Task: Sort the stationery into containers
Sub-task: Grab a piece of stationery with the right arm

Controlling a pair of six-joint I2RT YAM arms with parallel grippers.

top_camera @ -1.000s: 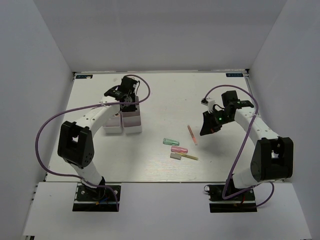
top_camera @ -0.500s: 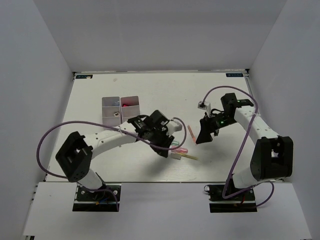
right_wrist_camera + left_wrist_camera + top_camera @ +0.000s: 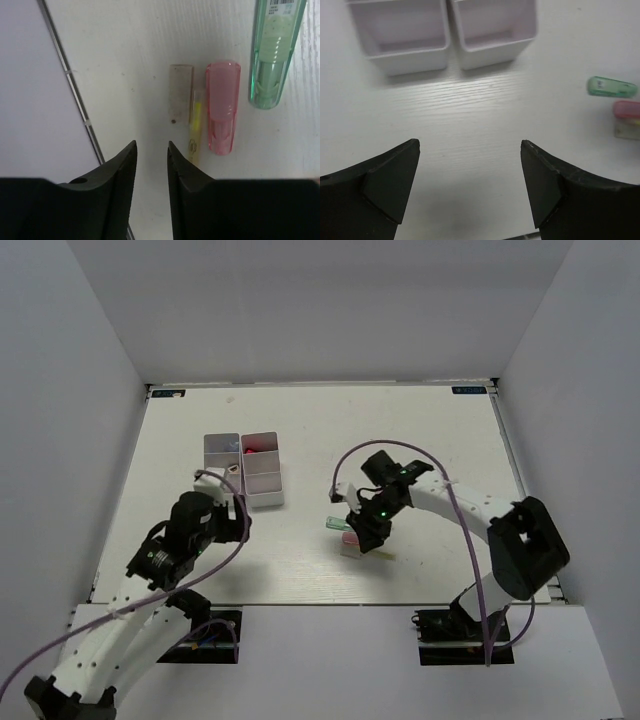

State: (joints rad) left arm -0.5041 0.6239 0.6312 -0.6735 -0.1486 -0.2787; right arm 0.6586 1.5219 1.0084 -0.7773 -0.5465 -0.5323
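The containers (image 3: pixel 246 472) are white bins side by side at the back left; a red piece (image 3: pixel 252 451) lies in the right one. In the left wrist view two compartments (image 3: pixel 445 35) show no contents. My left gripper (image 3: pixel 470 187) (image 3: pixel 235 523) hangs wide open and empty, short of them. A green piece (image 3: pixel 275 50) (image 3: pixel 612 86), a pink piece (image 3: pixel 223 107) (image 3: pixel 626 108), a thin yellow piece (image 3: pixel 195 125) and a pale eraser (image 3: pixel 180 93) lie together mid-table. My right gripper (image 3: pixel 151 145) (image 3: pixel 358 535) hovers over them, open by a narrow gap, empty, just beside the eraser.
A small dark item (image 3: pixel 231 468) sits in the left bin. The table's front edge strip (image 3: pixel 65 75) runs close to the right gripper. White walls enclose the table on three sides. Purple cables loop from both arms.
The left arm has pulled back from the middle to the near left, its jaws opening wider. The right arm has swung left over the stationery cluster, and its jaws have opened a little.
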